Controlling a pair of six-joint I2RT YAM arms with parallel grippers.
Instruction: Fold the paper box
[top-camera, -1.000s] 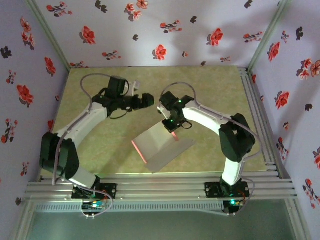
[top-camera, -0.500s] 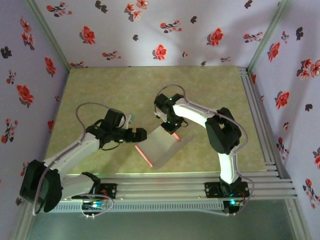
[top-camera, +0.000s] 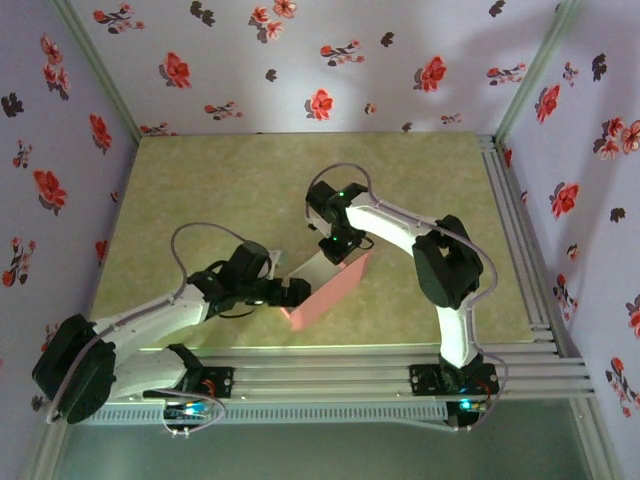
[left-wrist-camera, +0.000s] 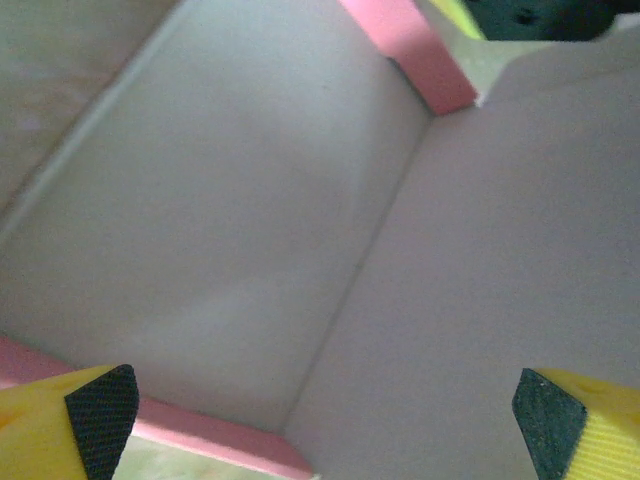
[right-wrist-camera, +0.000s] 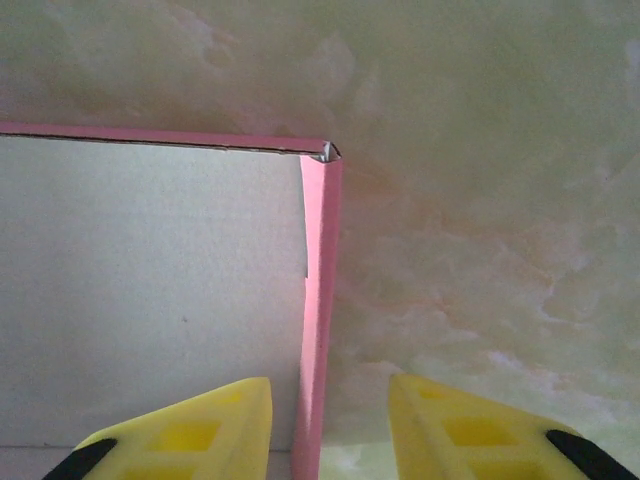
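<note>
The paper box (top-camera: 335, 285) lay at the middle of the top view on the table (top-camera: 200, 190), pink face showing. My left gripper (left-wrist-camera: 325, 430) was spread wide over its whitish creased inside. My right gripper (right-wrist-camera: 330, 440) stood open astride a pink flap (right-wrist-camera: 320, 300), with gaps on either side.

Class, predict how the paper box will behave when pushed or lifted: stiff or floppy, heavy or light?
The paper box is thin sheet, so probably light and apt to slide on the table. Its creased panels likely hinge and flop rather than stay rigid.
</note>
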